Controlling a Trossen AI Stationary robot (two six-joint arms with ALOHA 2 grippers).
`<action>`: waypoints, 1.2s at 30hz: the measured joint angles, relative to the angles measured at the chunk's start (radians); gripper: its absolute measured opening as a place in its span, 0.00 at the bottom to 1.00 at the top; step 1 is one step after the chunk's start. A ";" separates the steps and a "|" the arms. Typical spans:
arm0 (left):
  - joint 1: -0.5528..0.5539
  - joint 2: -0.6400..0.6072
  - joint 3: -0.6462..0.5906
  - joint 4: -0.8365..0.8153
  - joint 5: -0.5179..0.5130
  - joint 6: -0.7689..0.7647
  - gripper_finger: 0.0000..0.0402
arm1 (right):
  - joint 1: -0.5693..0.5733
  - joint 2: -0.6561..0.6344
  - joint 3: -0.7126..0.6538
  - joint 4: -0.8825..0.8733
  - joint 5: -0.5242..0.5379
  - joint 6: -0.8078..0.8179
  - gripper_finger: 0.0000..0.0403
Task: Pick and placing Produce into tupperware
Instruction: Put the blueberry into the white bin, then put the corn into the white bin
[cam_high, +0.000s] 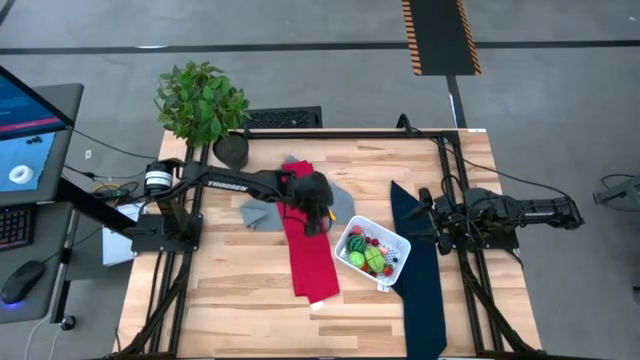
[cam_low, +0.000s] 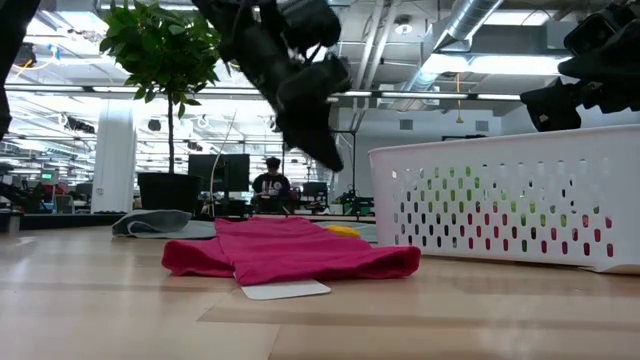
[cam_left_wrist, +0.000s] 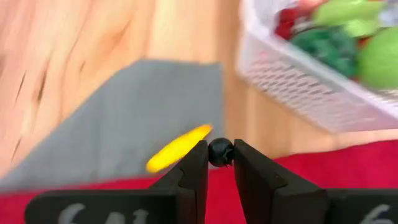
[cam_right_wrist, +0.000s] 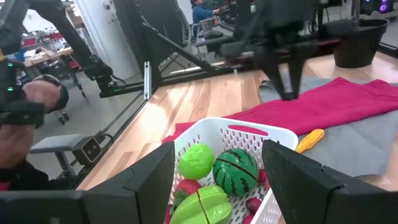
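The white tupperware (cam_high: 372, 250) stands on the wooden table right of the red cloth (cam_high: 310, 255). It holds produce: a green round fruit (cam_right_wrist: 196, 160), a watermelon (cam_right_wrist: 235, 171), and red and light green pieces. A yellow piece (cam_left_wrist: 177, 148) lies on the grey cloth (cam_left_wrist: 124, 118). My left gripper (cam_left_wrist: 221, 155) hangs above the red cloth's far part, left of the tub, shut on a small dark round piece (cam_left_wrist: 221, 151). My right gripper (cam_right_wrist: 217, 149) waits open at the table's right side, behind the tub. My left gripper pinches the small dark round piece by its two sides (cam_left_wrist: 221, 151) between the very ends of its two fingers. The fingers slant down from above (cam_low: 318, 150). The piece is lifted clear of the red cloth.
A long navy cloth (cam_high: 420, 275) lies right of the tub. A potted leafy plant (cam_high: 203, 100) stands at the far left corner. A white label (cam_low: 285, 290) sticks out from under the red cloth's near end. Bare wood lies toward the near edge.
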 joint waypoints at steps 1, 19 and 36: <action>-0.014 0.000 0.009 0.003 -0.003 0.015 0.14 | 0.000 0.000 0.000 0.000 0.000 0.000 0.66; -0.146 0.096 0.124 0.146 0.068 0.048 0.14 | 0.000 0.000 0.000 -0.007 0.000 0.000 0.66; -0.176 0.271 0.377 -0.052 0.044 0.131 0.32 | 0.000 0.000 0.000 -0.034 0.000 0.000 0.66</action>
